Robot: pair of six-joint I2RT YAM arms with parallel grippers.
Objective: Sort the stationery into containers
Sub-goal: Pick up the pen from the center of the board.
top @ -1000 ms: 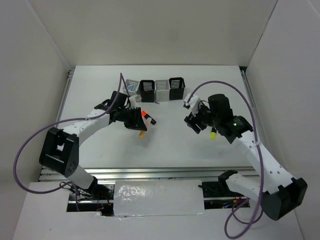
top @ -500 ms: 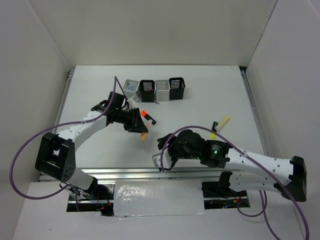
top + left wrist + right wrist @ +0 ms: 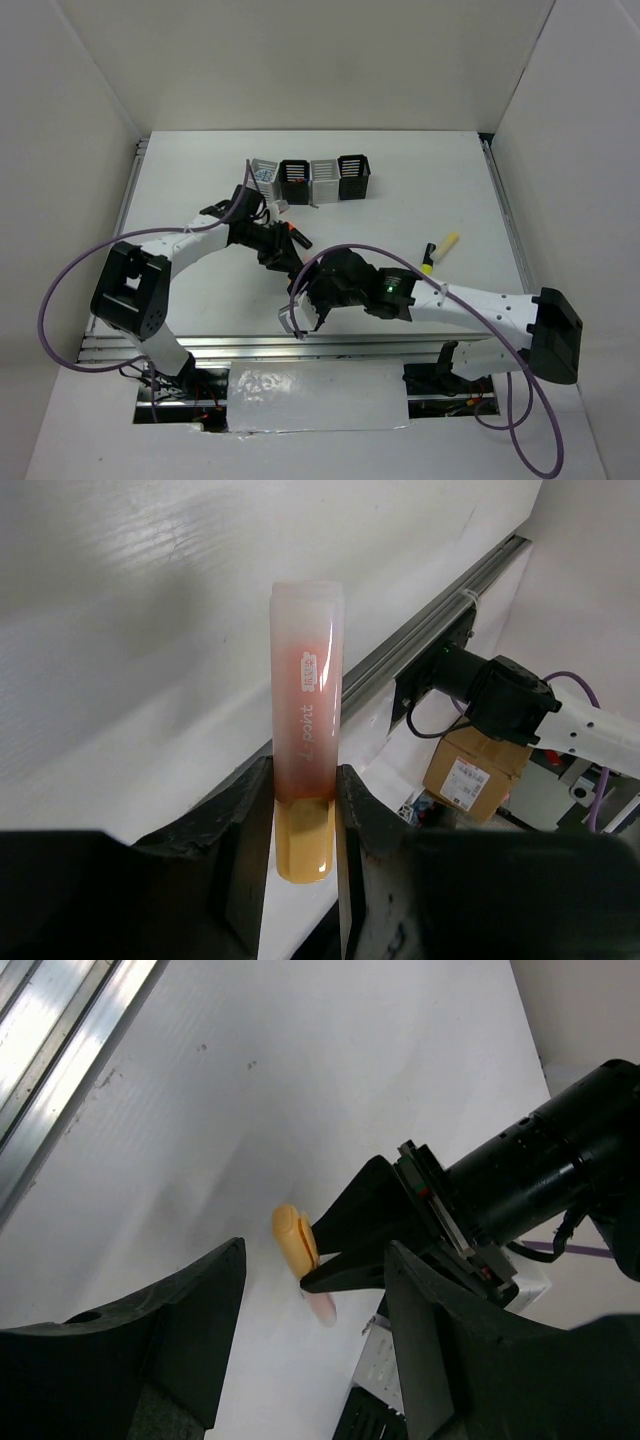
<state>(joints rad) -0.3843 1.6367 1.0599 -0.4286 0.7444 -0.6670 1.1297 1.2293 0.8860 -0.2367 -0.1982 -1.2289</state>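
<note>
- The right gripper (image 3: 298,312) is nearest, with its jaws spread and empty.
- Just beyond it, the left gripper (image 3: 304,798) pinches the peach marker (image 3: 306,680), which is printed "point".
- A yellow-black highlighter (image 3: 441,248) lies well apart on the right.
- The row of cups (image 3: 310,178) stands farthest.

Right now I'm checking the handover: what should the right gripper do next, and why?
Probably ease the right gripper forward so its open jaws straddle the free end of the marker: the left gripper clamps it, and that end lies ahead of the jaws.
</note>
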